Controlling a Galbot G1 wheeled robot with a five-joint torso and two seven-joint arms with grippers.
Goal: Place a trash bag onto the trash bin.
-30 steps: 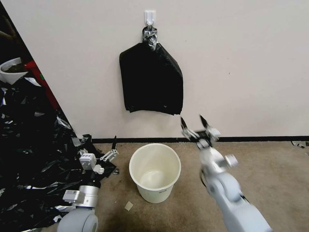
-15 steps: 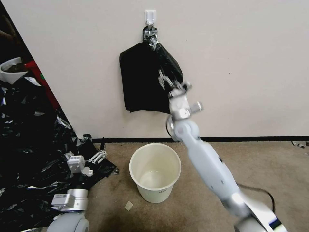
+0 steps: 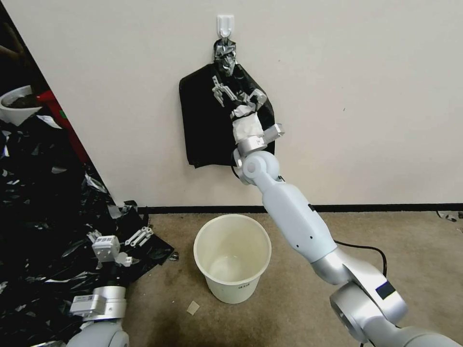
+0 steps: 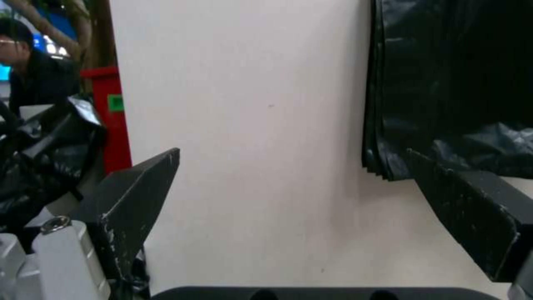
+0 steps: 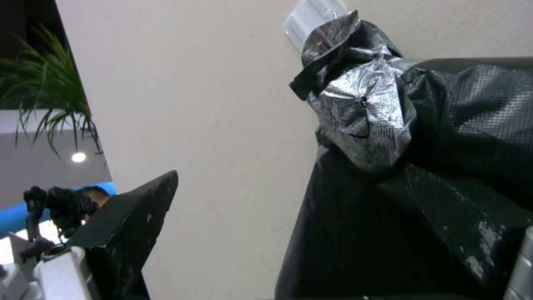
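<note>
Right gripper [image 3: 231, 94] spread open against hanging stack of bags [image 3: 205, 135]; taped top [image 5: 361, 112] close in wrist view. Left gripper [image 3: 130, 238] open, low beside trash bin [image 3: 232, 258].

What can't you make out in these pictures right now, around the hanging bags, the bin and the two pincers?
- Head view: the right pincer and its arm cover the middle of the hanging stack of bags; contact with a bag cannot be told.
- Right wrist view: the stack's lower part is cut off by the frame edge.
- Head view: the trash bin label print is too small to read.
- Left wrist view: the left pincer has its right fingertip against black plastic; its outline blends in.
</note>
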